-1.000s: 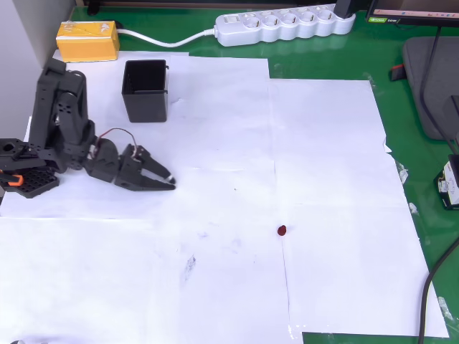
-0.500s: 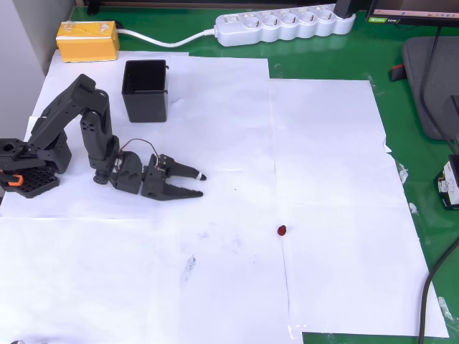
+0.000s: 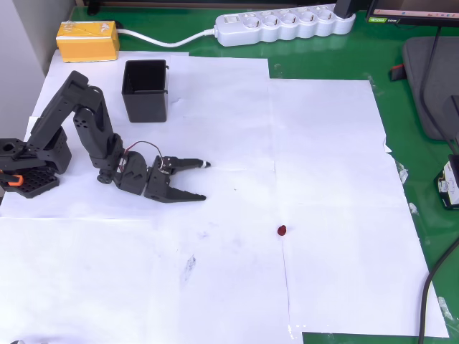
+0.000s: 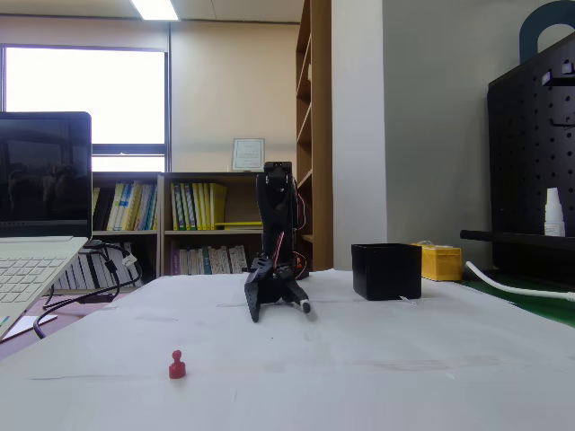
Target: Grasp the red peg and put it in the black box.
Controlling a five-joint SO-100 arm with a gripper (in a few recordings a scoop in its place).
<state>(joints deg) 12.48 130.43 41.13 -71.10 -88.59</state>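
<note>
Peg (image 3: pixel 282 230) sits alone on the white paper, right of centre and a little below the middle of the overhead frame; in the fixed view it stands upright at lower left (image 4: pixel 177 364), untouched. Box (image 3: pixel 145 89) waits at upper left overhead, well apart from it, mouth up and apparently empty.

Over the last second the arm has unfolded from a tucked pose beside its base and swung the pincer (image 3: pixel 204 180) out toward the frame's centre. Its jaws, nearly together a second ago, now stand spread, one tip pointing right, the other angled down-right. The pincer holds nothing and remains well short of the peg, up and to the left of it.

So this looks like the reach: approach begun, grasp not yet made, and a good stretch of paper left to cross.
</note>
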